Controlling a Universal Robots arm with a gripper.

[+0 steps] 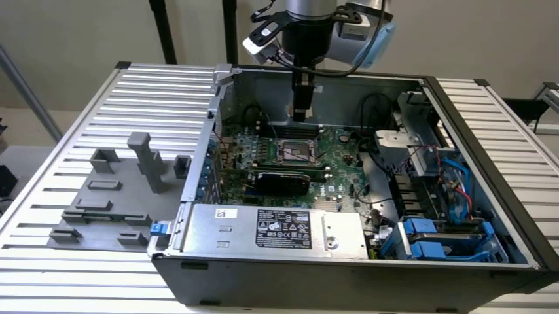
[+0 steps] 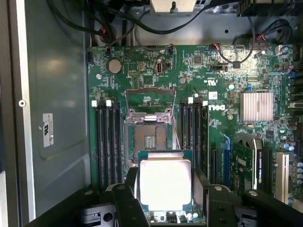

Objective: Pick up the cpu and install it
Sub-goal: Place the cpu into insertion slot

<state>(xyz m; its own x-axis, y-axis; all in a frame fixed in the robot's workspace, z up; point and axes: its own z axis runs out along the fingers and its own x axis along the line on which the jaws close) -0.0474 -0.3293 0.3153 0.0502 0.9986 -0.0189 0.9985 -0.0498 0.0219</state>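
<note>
Exterior view, starting from its left: grey fixture blocks point(image 1: 114, 196) on the slatted table point(image 1: 78, 98), right beside the open computer case point(image 1: 349, 281). The arm comes down into the case's far half, and the gripper point(image 1: 302, 112) hangs above the motherboard, just on the far side of the socket point(image 1: 297, 152) and clear of the board. Power supply point(image 1: 271, 229) sits along the near wall, blue drive caddies point(image 1: 436, 239) at the near right. The exterior view gives height and position. The wrist view gives the grip: the gripper is closed partway on the cpu point(image 2: 165, 182), with one of the dark fingers point(image 2: 129, 189) against each opposite edge. The cpu is flat and level with the board, silver top facing the wrist camera. It's near-square, so there's no clear long axis, and its edges run parallel to the socket frame and the memory slots point(image 2: 109, 137). It overlaps one edge of the open socket and is not seated. The fingers cover the cpu's side edges, and both ends are in view. Can't make out the notch or corner mark.
</note>
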